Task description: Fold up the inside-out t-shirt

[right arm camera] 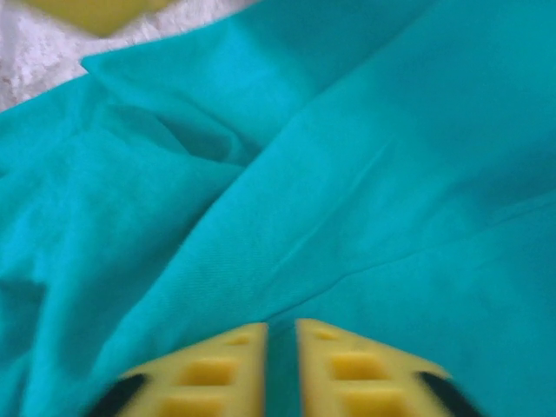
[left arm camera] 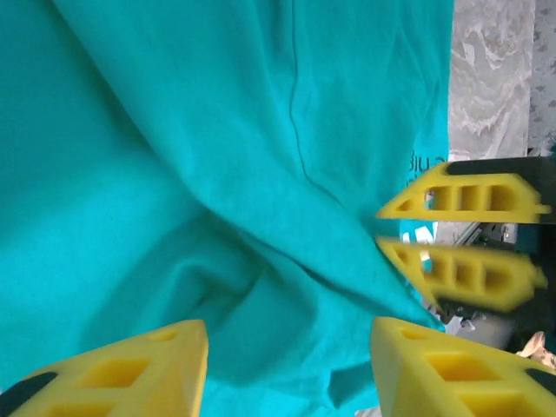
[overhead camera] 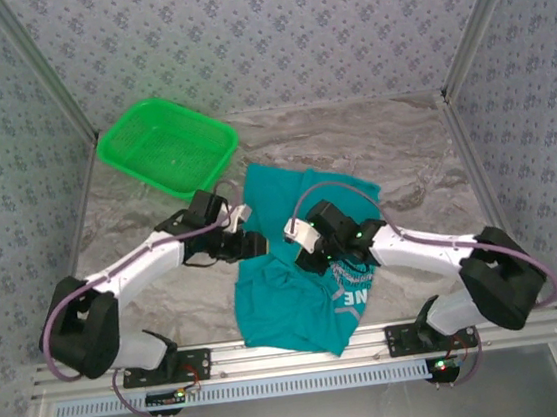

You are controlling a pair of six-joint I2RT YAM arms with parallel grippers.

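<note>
Shows a marbled table with the teal t-shirt rumpled at its near middle between the arms, a green mesh basket far left. Has the left gripper spread open over the cloth, the right gripper nearly shut above the t-shirt.

White letters stand on the t-shirt near its right hem in the top view. Only the ending "NE" can be read, and the rest is hidden. In the left wrist view, small dark print shows on the cloth, too blurred to read.
</note>
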